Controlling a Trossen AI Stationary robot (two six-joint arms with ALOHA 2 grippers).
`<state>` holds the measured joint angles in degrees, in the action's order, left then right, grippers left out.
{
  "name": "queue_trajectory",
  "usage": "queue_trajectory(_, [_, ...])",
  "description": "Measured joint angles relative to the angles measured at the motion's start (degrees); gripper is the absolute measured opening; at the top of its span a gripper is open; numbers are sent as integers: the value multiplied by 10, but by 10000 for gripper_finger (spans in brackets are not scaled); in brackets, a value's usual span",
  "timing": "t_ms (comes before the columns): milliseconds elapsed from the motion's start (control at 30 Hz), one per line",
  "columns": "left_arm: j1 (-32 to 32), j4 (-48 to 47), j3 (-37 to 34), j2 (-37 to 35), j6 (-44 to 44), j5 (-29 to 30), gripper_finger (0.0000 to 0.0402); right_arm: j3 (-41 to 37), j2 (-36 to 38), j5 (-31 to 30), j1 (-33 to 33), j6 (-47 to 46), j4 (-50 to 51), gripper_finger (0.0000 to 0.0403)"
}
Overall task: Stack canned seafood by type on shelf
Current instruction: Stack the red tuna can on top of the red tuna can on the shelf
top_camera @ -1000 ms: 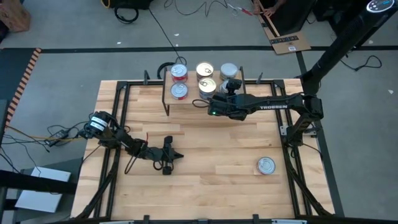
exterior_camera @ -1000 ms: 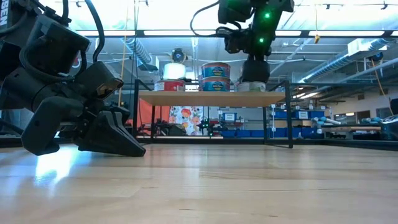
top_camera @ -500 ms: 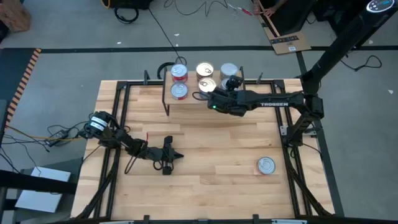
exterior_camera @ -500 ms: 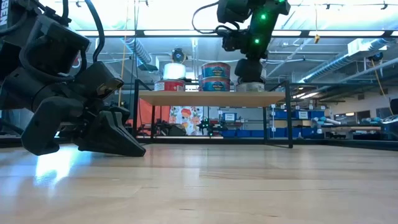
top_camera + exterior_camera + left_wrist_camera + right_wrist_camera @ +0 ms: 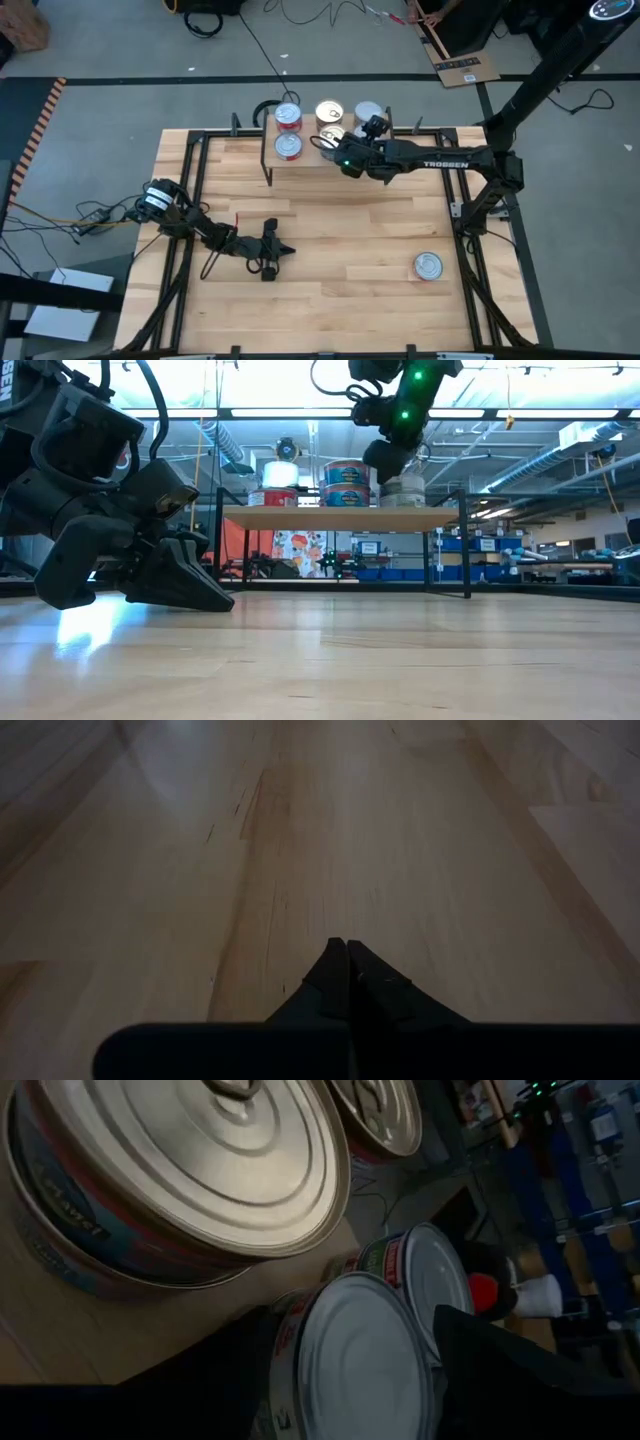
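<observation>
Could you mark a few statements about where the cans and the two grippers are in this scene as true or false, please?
1. One can lies on the table, off the shelf. True.
2. The left gripper is open above the shelf. False: it is shut and rests on the table.
3. The right gripper is over the shelf, among the cans. True.
4. The shelf is empty. False: several cans stand on it, such as a red-sided can.

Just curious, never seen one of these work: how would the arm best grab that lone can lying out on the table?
Probably from straight above, fingers closing across the round side wall of the lone can. It stands upright and short, nothing beside it, so either side is free.
</observation>
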<state>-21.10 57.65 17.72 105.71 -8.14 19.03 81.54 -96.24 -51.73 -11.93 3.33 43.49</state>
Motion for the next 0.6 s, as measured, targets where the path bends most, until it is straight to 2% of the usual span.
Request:
queue_trajectory(167, [0,0,0,0,0,0,1,0,6,6,4,-3,-2,285])
queue_trajectory(400, [0,0,0,0,3,0,1,0,61,-18,79,8,13,262])
queue_trajectory(467, [0,0,0,0,8,0,1,0,83,9,105,-21,38,254])
queue_trajectory(600, [0,0,0,0,18,5,1,0,119,131,155,-160,115,233])
